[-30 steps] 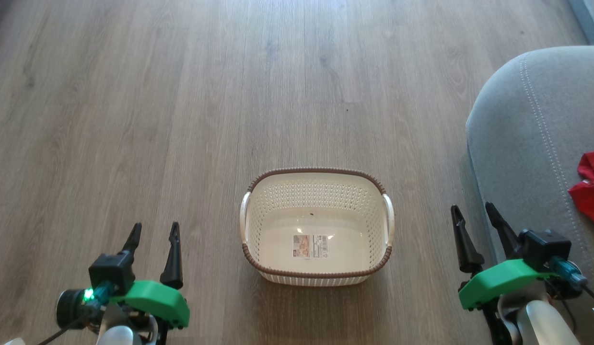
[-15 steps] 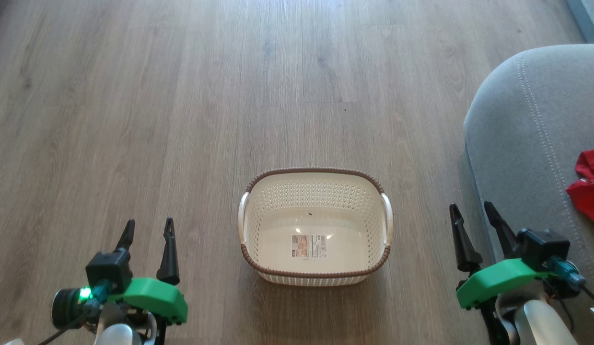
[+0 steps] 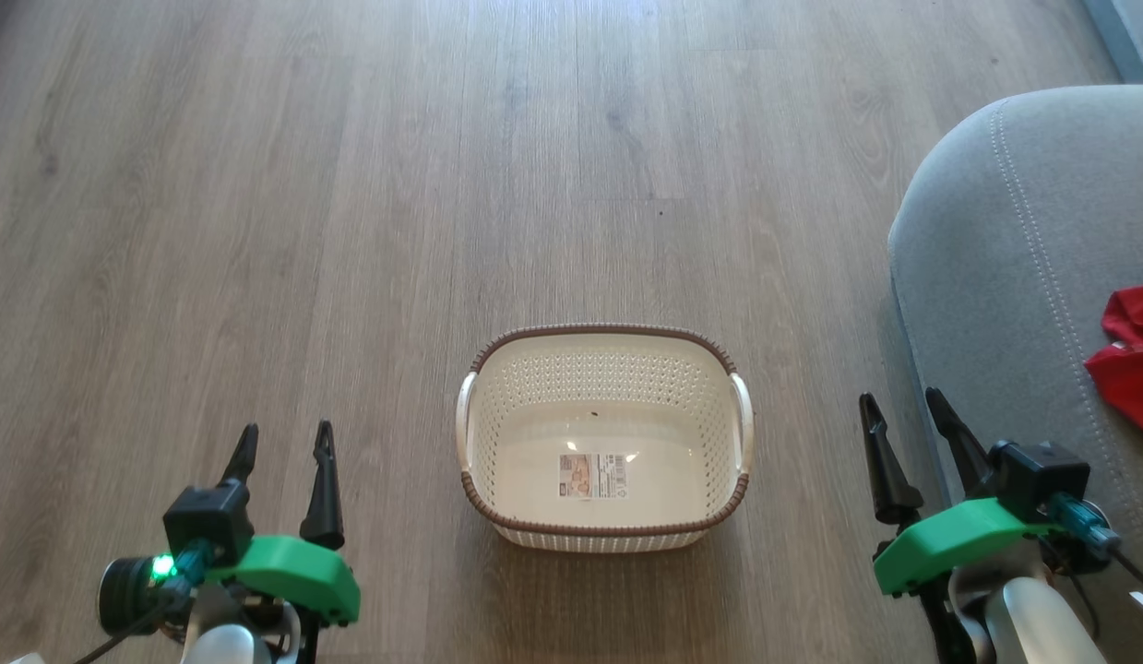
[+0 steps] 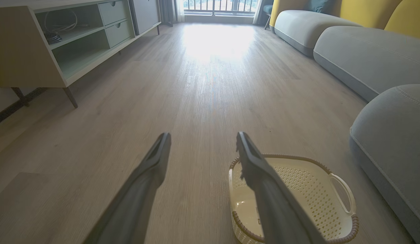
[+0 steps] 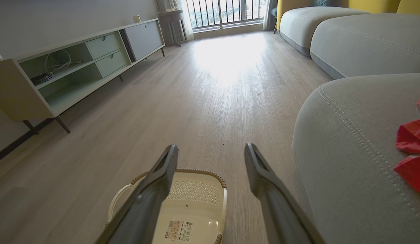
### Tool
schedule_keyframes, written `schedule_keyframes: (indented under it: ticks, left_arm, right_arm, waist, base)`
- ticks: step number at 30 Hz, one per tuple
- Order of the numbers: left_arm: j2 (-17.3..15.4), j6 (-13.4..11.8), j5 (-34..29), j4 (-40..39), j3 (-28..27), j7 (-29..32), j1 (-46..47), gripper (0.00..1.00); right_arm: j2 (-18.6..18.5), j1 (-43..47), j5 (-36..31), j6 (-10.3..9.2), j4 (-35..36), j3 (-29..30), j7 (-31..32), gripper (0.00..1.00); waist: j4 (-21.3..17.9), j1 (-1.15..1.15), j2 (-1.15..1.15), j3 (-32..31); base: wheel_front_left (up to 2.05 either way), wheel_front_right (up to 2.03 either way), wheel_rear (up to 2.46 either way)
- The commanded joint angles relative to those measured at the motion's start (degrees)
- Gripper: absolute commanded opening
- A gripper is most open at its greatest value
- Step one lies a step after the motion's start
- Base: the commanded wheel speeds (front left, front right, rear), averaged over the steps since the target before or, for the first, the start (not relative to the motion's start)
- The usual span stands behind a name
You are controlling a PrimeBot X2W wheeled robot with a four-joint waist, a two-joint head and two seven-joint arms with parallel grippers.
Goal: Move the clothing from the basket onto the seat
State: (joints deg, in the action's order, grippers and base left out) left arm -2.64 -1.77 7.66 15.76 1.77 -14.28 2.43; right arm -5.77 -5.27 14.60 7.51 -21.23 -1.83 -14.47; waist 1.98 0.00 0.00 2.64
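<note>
left gripper [image 4: 203, 136] spread wide above wood floor [image 4: 210, 78]; basket [image 4: 308, 189] lower right, near grey seat [image 4: 393, 135]; cabinet [image 4: 33, 57] far left

Head view steeply downward from above, basket [image 3: 604, 383] at frame centre, wrist views low, facing along floor [image 4: 210, 84], all sharing basket and seat [image 3: 1014, 231].

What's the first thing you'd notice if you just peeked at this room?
The bright red clothing pops out first, lying on the grey seat at the right. Next comes the cream basket, empty on the wooden floor in the middle, with just a label on its bottom.
</note>
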Motion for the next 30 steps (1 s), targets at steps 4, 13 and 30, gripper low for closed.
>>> schedule_keyframes:
  ticks: [4, 13, 30]
  left_arm:
    - [-0.24, 0.05, 0.69, -1.46, -2.16, -0.72, 1.29, 1.00]
    - [-0.24, 0.42, 1.16, -0.56, -2.02, -0.72, 1.10, 1.00]
    - [0.09, 1.56, 8.96, 3.70, -0.93, 2.16, -0.16, 0.00]
  right_arm:
    - [-0.09, -1.72, -0.07, -0.02, 1.94, -1.27, -0.52, 1.00]
    - [-0.21, -1.68, -0.14, -0.02, 1.70, -1.38, -0.52, 1.00]
    - [0.33, 0.36, 6.61, 0.00, -1.43, 0.48, 1.93, 0.00]
  waist:
    - [-0.02, 0.00, 0.00, -0.11]
    - [-0.07, 0.00, 0.00, -0.42]
    - [-0.27, 0.00, 0.00, -0.75]
  base:
    - [0.00, 0.00, 0.00]
    - [0.00, 0.00, 0.00]
    - [0.00, 0.00, 0.00]
